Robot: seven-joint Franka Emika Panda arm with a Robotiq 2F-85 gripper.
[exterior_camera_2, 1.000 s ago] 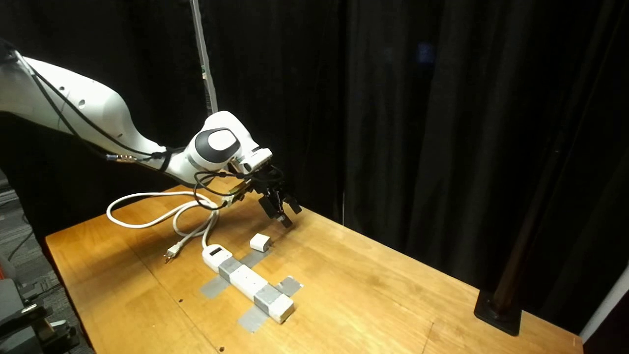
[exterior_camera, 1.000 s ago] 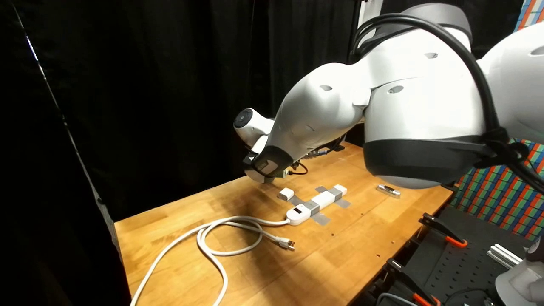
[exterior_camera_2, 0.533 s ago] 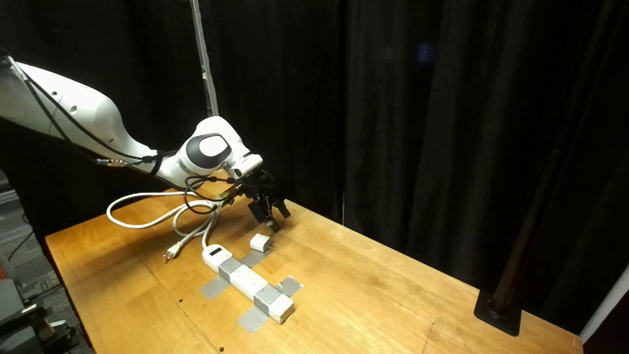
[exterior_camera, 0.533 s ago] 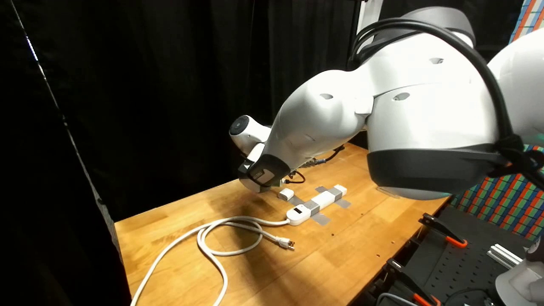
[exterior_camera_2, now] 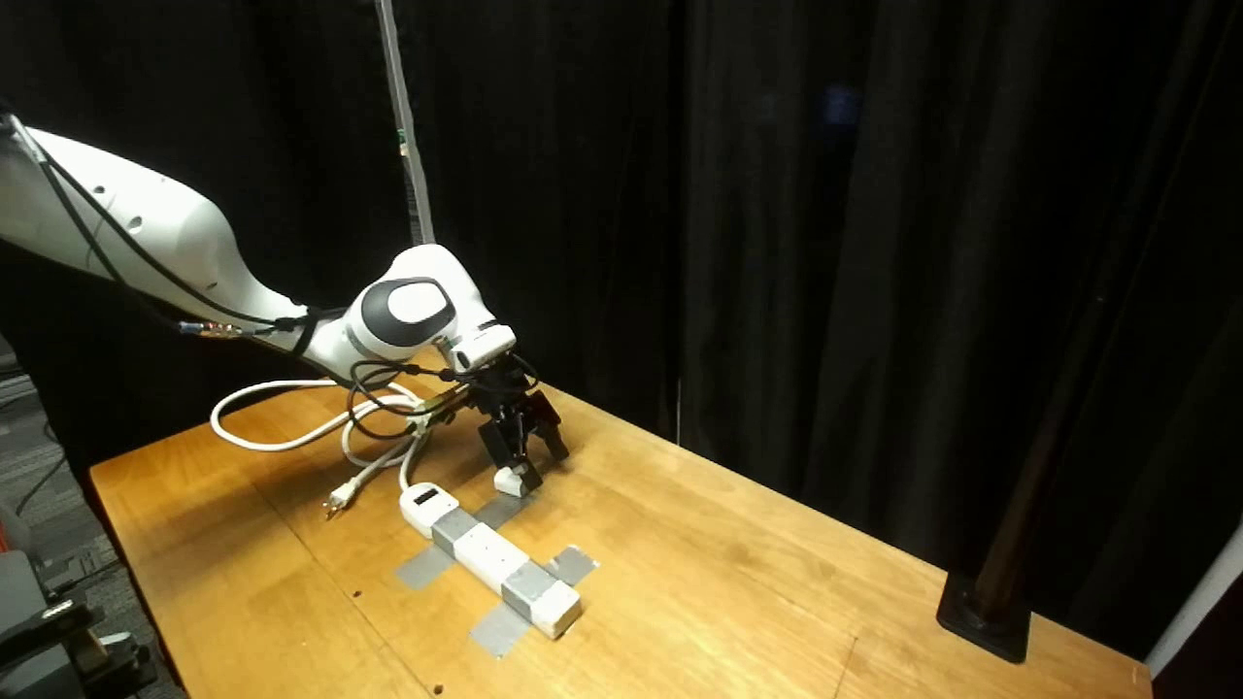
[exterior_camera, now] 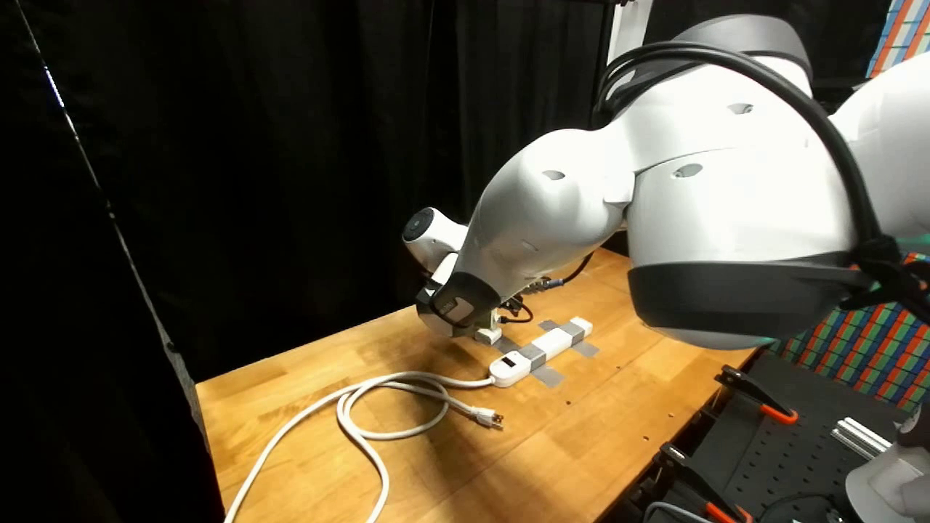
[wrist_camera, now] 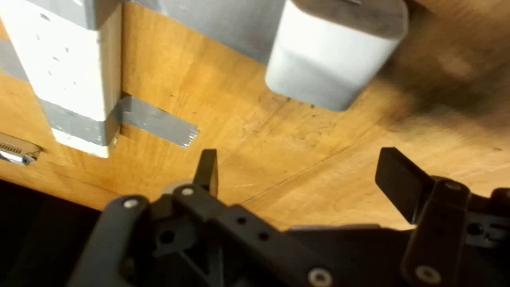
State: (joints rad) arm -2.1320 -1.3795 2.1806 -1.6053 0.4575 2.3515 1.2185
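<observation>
A white block-shaped adapter (wrist_camera: 322,59) stands on the wooden table, near the top of the wrist view. My gripper (wrist_camera: 301,175) is open, its black fingers wide apart, and only bare wood shows between them. In an exterior view the gripper (exterior_camera_2: 540,462) is low over the table, and one finger partly covers the adapter (exterior_camera_2: 509,482). Whether that finger touches it I cannot tell. The arm hides most of the gripper in an exterior view where the adapter (exterior_camera: 487,335) peeks out below. Beside it lies a white power strip (wrist_camera: 67,63), held down by grey tape.
A white cord (exterior_camera_2: 262,447) loops from the strip to its pronged plug (exterior_camera: 487,416). Orange-tipped clamps (exterior_camera: 779,414) grip the table's edge. A small metal item (wrist_camera: 18,149) lies beyond the strip. A post on a black base (exterior_camera_2: 986,621) stands at the far corner; dark curtains hang behind.
The arm has come down, and my gripper has moved from above and behind the adapter to right beside it. Its fingers have stayed open. The adapter and power strip have not moved.
</observation>
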